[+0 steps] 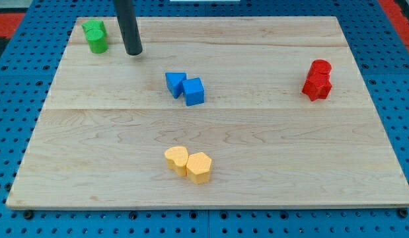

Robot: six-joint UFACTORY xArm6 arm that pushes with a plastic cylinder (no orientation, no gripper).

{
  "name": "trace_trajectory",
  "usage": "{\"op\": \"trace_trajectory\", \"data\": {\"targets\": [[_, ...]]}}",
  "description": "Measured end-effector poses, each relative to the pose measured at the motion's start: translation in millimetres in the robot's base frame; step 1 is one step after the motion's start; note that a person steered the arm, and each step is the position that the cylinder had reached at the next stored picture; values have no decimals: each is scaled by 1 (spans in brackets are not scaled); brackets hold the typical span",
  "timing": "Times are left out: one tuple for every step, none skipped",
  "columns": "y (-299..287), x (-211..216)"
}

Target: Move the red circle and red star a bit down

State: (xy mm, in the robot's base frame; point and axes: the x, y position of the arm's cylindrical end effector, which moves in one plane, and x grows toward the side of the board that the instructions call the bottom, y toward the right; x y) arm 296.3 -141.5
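Observation:
The red circle (320,67) and the red star (316,86) sit touching each other near the board's right edge, the circle just above the star. My tip (133,51) rests on the board at the upper left, far to the left of both red blocks and just right of the green blocks.
Two green blocks (95,36) stand together in the top left corner. A blue triangle-like block (175,83) and a blue cube (194,91) touch near the middle. Two yellow blocks (189,163) touch near the bottom centre. The wooden board (257,165) lies on a blue pegboard.

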Motion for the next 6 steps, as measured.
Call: {"op": "trace_trajectory", "data": {"targets": [[3,-3],[44,-6],[126,-18],[222,-23],[329,1],[338,37]]}}
